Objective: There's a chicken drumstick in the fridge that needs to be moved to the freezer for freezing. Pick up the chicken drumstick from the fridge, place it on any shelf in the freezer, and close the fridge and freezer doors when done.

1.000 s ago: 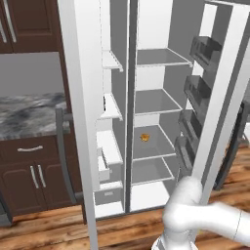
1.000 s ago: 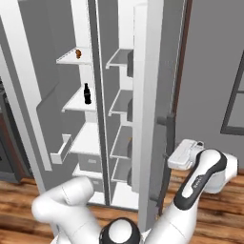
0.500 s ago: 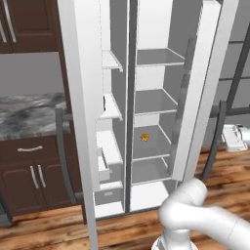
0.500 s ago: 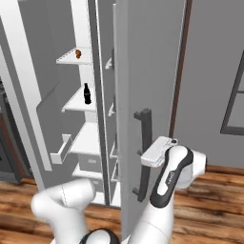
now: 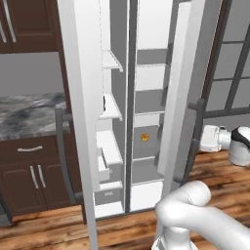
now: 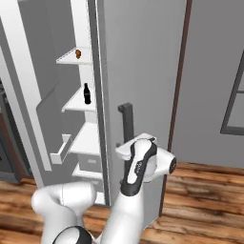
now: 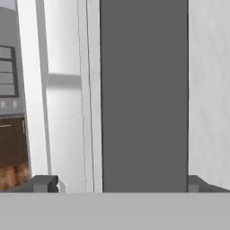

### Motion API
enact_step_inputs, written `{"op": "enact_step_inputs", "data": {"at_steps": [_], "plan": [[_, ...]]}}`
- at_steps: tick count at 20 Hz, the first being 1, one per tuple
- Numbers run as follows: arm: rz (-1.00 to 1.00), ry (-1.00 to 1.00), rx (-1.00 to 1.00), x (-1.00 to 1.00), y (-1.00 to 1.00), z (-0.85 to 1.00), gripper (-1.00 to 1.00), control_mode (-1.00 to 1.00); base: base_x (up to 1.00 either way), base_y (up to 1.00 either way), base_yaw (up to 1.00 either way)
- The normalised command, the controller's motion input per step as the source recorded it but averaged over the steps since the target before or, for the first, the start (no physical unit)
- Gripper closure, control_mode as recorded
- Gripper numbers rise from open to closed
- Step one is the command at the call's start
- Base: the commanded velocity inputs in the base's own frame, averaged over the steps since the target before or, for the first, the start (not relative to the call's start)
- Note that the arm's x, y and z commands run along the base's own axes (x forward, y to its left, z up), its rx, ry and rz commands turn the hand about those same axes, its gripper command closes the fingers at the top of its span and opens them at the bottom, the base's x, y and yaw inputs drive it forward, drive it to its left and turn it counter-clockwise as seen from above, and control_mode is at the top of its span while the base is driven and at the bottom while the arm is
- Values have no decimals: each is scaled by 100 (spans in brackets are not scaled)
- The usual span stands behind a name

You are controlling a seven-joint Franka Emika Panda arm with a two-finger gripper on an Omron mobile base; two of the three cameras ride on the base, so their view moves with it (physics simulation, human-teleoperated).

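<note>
Drumstick (image 6: 78,54) lies at a freezer (image 6: 76,102) shelf's middle; open gripper (image 7: 121,185) straddles the fridge door (image 6: 143,71) handle (image 7: 143,94) to shut it.

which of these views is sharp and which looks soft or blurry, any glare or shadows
Left base view: evenly lit, no glare, mild softness; the orange lump on the fridge shelf is a blur. Right base view: flat grey fridge door, no highlights, the chicken drumstick too small for detail. Hand view: very close to the dark handle, edges soft, fingers faint at the bottom.
</note>
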Motion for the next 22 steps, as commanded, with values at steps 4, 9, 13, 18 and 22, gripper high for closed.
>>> {"op": "enact_step_inputs", "data": {"at_steps": [4, 9, 13, 18, 22], "plan": [[-8, 0, 0, 25, 100, 0, -100, -100, 0, 0, 0], [-1, 3, 3, 53, 100, 8, -100, -100, 0, 0, 0], [0, 3, 5, 70, 84, 12, -100, -100, 0, 0, 0], [0, 0, 3, 71, 65, 1, -100, -100, 0, 0, 0], [0, 0, 0, 66, 54, 0, -100, -100, 0, 0, 0]]}}
